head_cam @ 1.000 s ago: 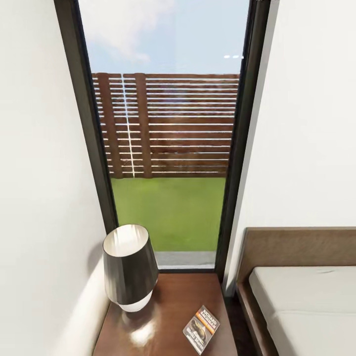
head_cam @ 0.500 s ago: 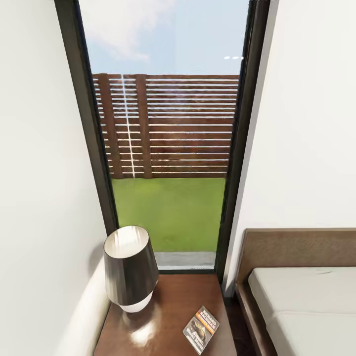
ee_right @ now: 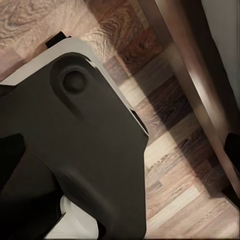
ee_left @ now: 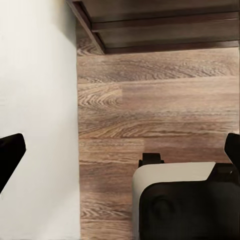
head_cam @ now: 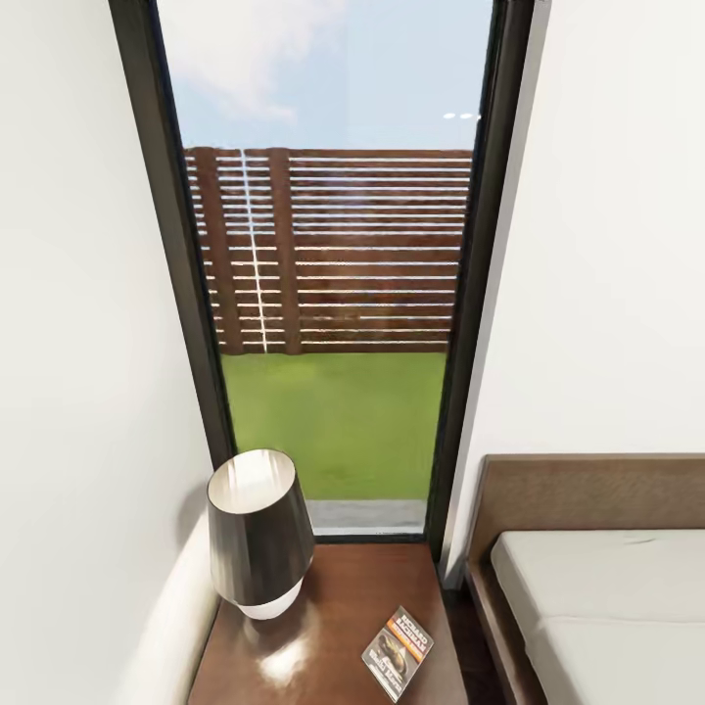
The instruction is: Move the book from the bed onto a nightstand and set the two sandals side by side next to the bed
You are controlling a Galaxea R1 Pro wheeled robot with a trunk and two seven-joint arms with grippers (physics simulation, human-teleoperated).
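Small dark orange-banded paperback (head_cam: pixel 399 653) at 5 o'clock on glossy dark-brown nightstand (head_cam: pixel 333 587), near edge; could slide off if bumped. Both claws spread, empty.

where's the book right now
In the head view the book lies flat on the nightstand, near its edge facing the bed, with the lamp on its other side.

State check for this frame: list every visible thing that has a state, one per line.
book: lying flat, cover up, on the nightstand beside the lamp, not held
nightstand: carries lamp and book
lamp: upright, apart from the book
bed: visible mattress part bare
left gripper: open, holding nothing
right gripper: open, holding nothing
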